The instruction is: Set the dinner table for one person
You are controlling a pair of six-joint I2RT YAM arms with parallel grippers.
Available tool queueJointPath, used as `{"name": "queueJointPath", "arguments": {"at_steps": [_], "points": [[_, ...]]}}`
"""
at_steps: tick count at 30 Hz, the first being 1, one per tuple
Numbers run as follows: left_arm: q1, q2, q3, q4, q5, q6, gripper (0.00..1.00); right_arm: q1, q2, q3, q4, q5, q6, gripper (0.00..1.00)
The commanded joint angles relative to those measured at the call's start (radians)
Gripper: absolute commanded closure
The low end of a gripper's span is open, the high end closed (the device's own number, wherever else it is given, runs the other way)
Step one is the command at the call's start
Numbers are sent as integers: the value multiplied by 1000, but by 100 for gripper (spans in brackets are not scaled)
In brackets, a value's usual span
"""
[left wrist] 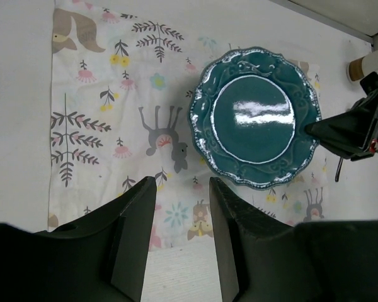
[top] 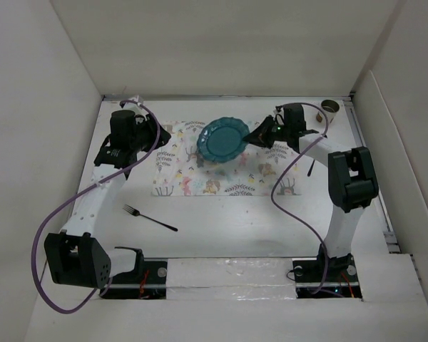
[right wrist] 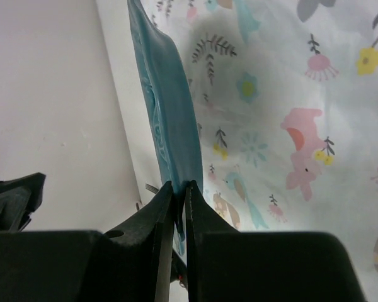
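Pinching the rim of the teal plate [top: 225, 140], the right fingers [right wrist: 170, 198] are clenched on its scalloped edge, one finger on each face. From those fingertips the plate reaches straight out over the printed placemat [top: 200, 178], and a soft shadow lies on the cloth beneath it. Whether the plate touches the cloth cannot be told.

Opposite them, the left fingers [left wrist: 142, 220] stand released, with a clear gap between them and nothing in it. They hang above the placemat's other end, apart from the plate, which lies ahead of their tips and off to one side.

Under everything is the table [top: 235, 221], white and plain, spreading well beyond both sets of fingers on every side. A fork [top: 150, 218] lies on it well away from the left fingers, near that arm's base. A small cup [top: 330, 107] stands behind the right fingers in the far corner, and a slim dark utensil [top: 310, 168] lies beside the placemat's edge, behind those same fingers.
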State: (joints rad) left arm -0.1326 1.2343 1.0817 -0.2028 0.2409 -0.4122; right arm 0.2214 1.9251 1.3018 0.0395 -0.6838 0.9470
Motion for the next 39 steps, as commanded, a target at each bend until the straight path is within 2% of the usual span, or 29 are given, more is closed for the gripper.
{"name": "queueJointPath", "arguments": {"at_steps": [1,7,10,11,13,14,17,21,22,23,24,25,26,27,30,32,34,36,37,38,39], "points": [[1,-15,18,23,-6,6,63,33,-3,48,143,-65,52,100],[1,-18,6,20,-12,7,63,33,50,-12,83,-11,7,100],[1,-24,1,19,-14,6,63,42,75,8,-33,3,-80,81],[1,-24,0,20,-15,4,63,42,80,8,-94,13,-106,71],[1,-25,-2,22,-15,1,63,42,69,-4,-171,68,-166,64],[1,-30,-2,23,-17,1,63,42,55,-12,-187,78,-178,55],[1,-33,-5,20,-14,1,63,42,20,-6,-279,145,-247,41],[1,-45,10,6,-11,9,63,-7,-92,39,-423,237,-348,36],[1,-48,18,5,-8,12,63,-20,-112,51,-444,262,-361,36],[1,-52,23,2,0,15,63,-57,-132,86,-464,276,-373,41],[1,-52,29,-3,17,19,65,-79,-147,100,-477,297,-388,51],[1,-52,44,-1,27,32,76,-103,-182,111,-469,350,-393,66],[1,-45,52,-4,47,39,88,-128,-196,123,-458,389,-390,99],[1,-44,60,-9,76,46,100,-181,-199,154,-442,427,-390,100],[-9,-45,70,-1,103,65,100,-284,-161,267,-478,573,-389,100],[-24,-45,73,6,104,81,100,-335,-113,352,-498,731,-389,100],[-85,-20,107,-13,48,137,100,-366,-59,410,-521,782,-383,99],[-226,14,174,-43,-73,174,98,-399,-17,497,-542,831,-381,82],[-276,60,211,-53,-112,188,94,-408,10,531,-556,842,-379,61],[-370,82,248,-76,-200,209,90,-418,68,568,-594,848,-379,53],[-410,102,308,-83,-230,217,82,-427,96,605,-611,869,-379,49]]}}
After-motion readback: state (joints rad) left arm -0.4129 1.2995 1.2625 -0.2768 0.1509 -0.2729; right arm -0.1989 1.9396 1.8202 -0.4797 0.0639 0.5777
